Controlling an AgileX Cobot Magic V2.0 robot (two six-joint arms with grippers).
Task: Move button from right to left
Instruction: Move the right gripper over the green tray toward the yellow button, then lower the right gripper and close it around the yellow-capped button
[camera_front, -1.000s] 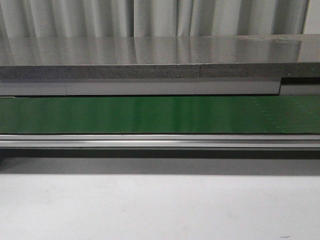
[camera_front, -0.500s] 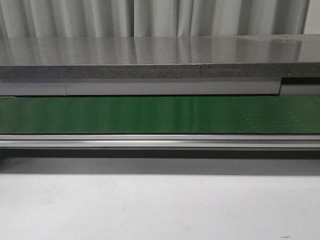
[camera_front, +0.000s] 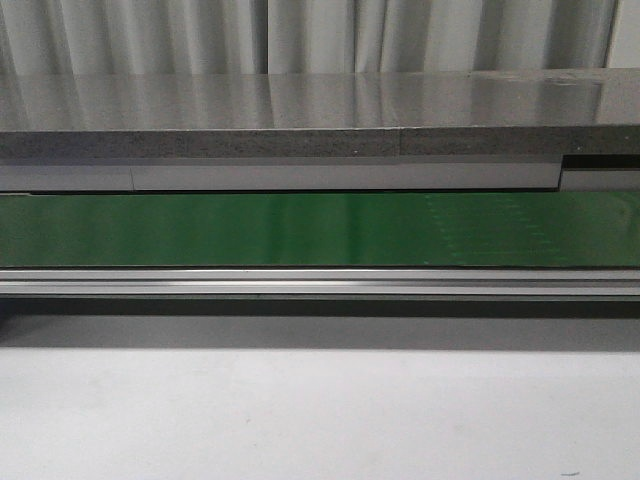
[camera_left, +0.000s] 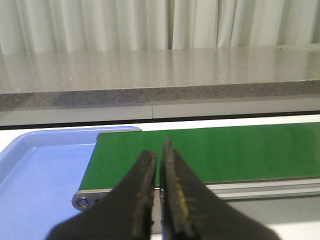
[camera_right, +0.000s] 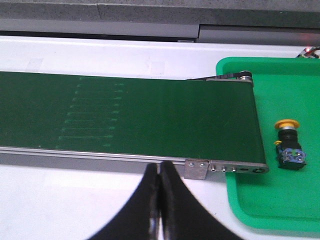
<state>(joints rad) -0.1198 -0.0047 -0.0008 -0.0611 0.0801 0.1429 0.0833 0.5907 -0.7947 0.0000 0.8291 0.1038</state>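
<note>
one button | lying on green tray | cap toward counter

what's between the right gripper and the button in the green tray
Nothing visible blocks it. In the right wrist view the button lies alone in the green tray, off the end of the green belt. Between the shut right gripper and the button lie only the belt's end bracket and the low tray rim.

A green conveyor belt is seen running left to right across the white worktop, edged by a metal rail. A blue tray is placed at its left end, a green tray at its right. A grey stone ledge and pale curtains are seen beyond.
</note>
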